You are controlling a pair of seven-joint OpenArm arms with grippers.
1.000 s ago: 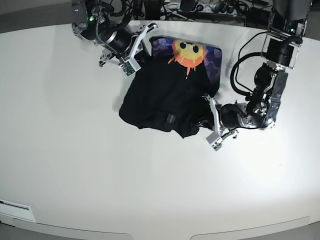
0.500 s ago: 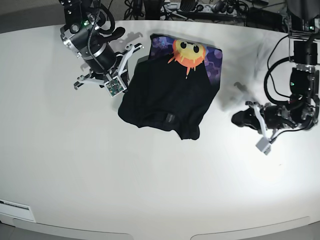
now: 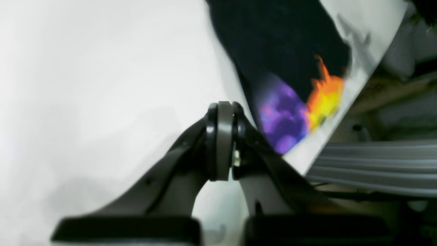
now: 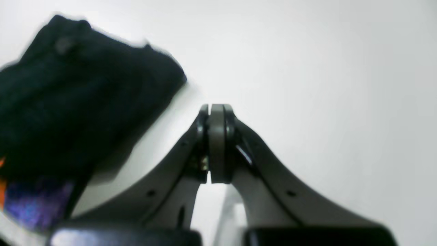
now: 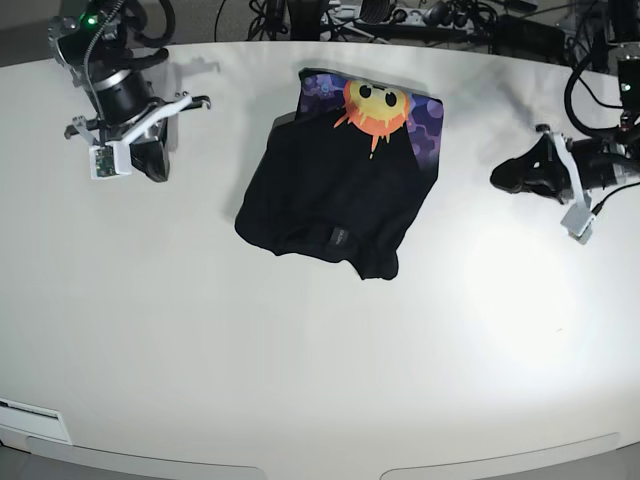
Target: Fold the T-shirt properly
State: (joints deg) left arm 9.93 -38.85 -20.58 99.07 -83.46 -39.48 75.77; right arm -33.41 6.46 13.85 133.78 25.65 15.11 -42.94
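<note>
The black T-shirt (image 5: pixel 335 190) lies folded into a flat, compact bundle with an uneven near edge at the middle back of the white table (image 5: pixel 300 350). Its sun face on purple print (image 5: pixel 378 105) shows along the far edge. My left gripper (image 5: pixel 497 180) is shut and empty over bare table to the shirt's right. In the left wrist view this gripper (image 3: pixel 222 106) points past the shirt (image 3: pixel 280 44). My right gripper (image 5: pixel 157 172) is shut and empty, far to the shirt's left. In the right wrist view this gripper (image 4: pixel 215 108) has the shirt (image 4: pixel 75 95) blurred to its left.
Cables and equipment (image 5: pixel 400 15) crowd the space behind the table's far edge. A white label (image 5: pixel 30 415) sits at the front left corner. The table's curved front edge (image 5: pixel 320 470) runs along the bottom.
Both grippers have drawn away from the T-shirt, the left one to the right and the right one to the far left. The shirt lies released and still.
</note>
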